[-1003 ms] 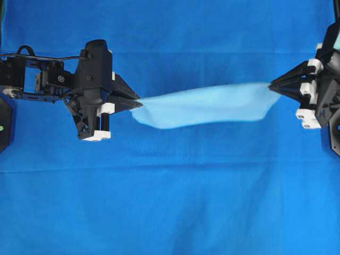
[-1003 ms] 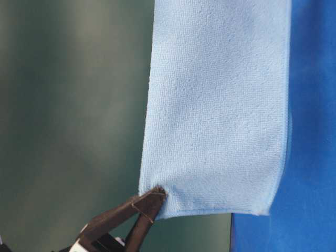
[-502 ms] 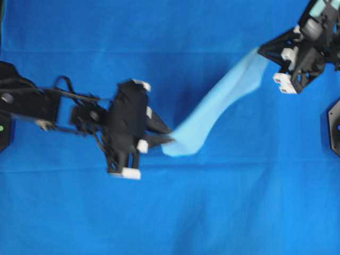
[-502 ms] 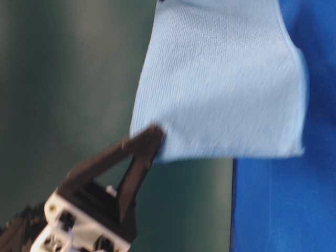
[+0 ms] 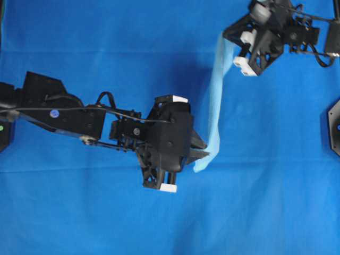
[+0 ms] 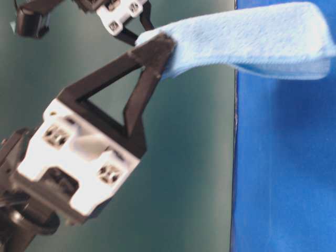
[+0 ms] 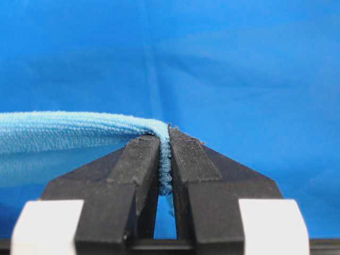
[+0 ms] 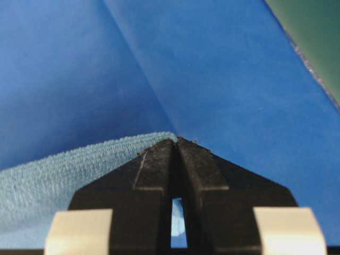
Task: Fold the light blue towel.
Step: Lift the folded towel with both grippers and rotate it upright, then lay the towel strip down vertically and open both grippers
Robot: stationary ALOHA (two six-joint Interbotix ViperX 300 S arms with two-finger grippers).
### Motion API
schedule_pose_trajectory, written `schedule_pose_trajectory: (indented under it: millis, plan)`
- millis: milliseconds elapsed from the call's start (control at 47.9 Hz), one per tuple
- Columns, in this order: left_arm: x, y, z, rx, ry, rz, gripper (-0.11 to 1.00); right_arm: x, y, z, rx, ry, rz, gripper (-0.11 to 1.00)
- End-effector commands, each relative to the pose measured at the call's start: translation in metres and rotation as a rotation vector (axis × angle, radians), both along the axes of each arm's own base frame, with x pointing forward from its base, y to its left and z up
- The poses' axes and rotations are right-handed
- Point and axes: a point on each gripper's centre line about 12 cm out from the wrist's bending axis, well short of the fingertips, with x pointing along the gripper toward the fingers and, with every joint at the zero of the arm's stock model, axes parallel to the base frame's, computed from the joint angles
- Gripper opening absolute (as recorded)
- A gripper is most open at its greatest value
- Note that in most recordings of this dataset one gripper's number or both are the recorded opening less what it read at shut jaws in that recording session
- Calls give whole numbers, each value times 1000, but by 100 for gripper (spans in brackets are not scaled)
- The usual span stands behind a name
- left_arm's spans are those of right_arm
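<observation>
Pale blue towel (image 5: 215, 101) hangs stretched above the table cloth (image 5: 276, 202), pinched at opposite ends by left gripper (image 5: 204, 154) and right gripper (image 5: 227, 36). Mid-fold; next, probably lay it down evenly.

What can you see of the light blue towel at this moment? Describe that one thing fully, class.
The light blue towel is a thin, pale sky-blue cloth with a fine, fuzzy microfibre look. It hangs in the air as a narrow band, stretched between two hands above the deep blue table cloth. The left hand pinches its lower end, the right hand its upper end. Both are shut on it.
</observation>
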Motion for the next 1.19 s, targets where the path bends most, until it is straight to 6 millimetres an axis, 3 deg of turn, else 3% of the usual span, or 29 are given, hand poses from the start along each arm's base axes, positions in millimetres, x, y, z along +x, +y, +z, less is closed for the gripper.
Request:
schedule_pose_trajectory:
  millis: [0, 460, 899, 1024, 1170]
  plan:
    - [-1, -39, 19, -12, -56, -83, 4, 0, -17, 12, -26, -20, -42, 3]
    - [17, -46, 10, -27, -146, -86, 4, -9, -24, 12, -50, 4, -63, 3]
    - [79, -27, -15, -30, -221, -25, 4, -57, -10, 2, -44, 70, -121, 3]
    - [88, -28, -26, -31, -236, -25, 4, -57, -10, -9, -30, 99, -116, 3]
    - [84, -27, -36, -33, -226, -22, 4, -43, -13, -27, -8, 122, -88, 3]
